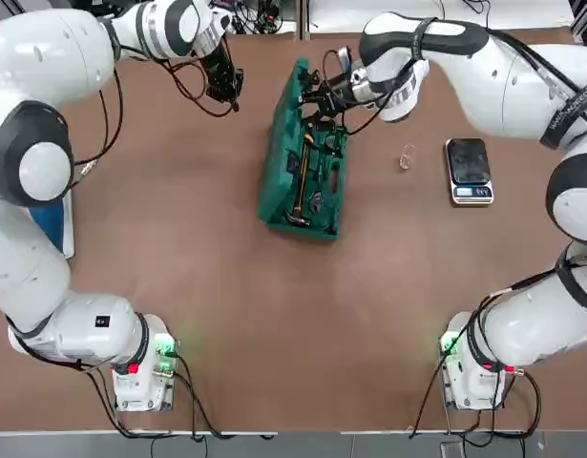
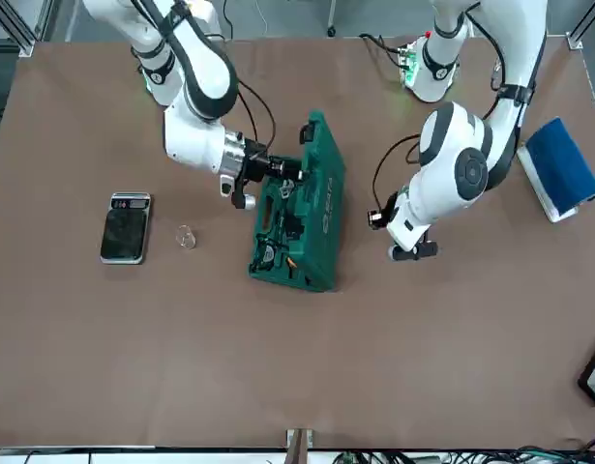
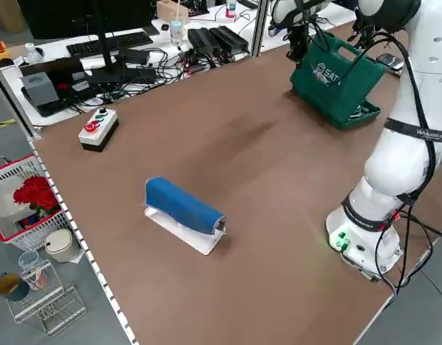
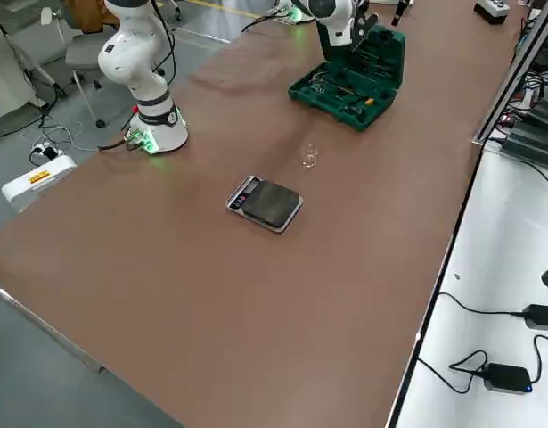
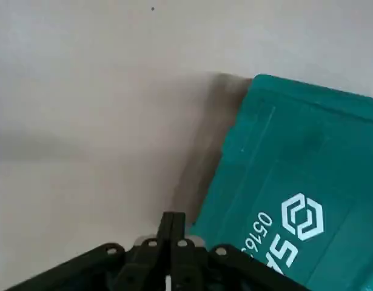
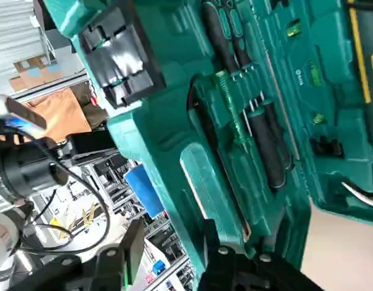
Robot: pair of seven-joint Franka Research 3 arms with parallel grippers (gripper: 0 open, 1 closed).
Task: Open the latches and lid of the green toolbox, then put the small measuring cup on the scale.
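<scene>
While the right hand, its fingers apart, is at the raised lid of the open green toolbox, the small measuring cup sits on the desk to its right, the scale beyond; the left hand, closed, hovers across the toolbox from it.

In the top view, bare table spans the lower middle, between the two arm bases. The open toolbox blocks the upper middle, its lid raised, with the right gripper at its upper end. Between toolbox and scale, only the cup interrupts the passage.
</scene>
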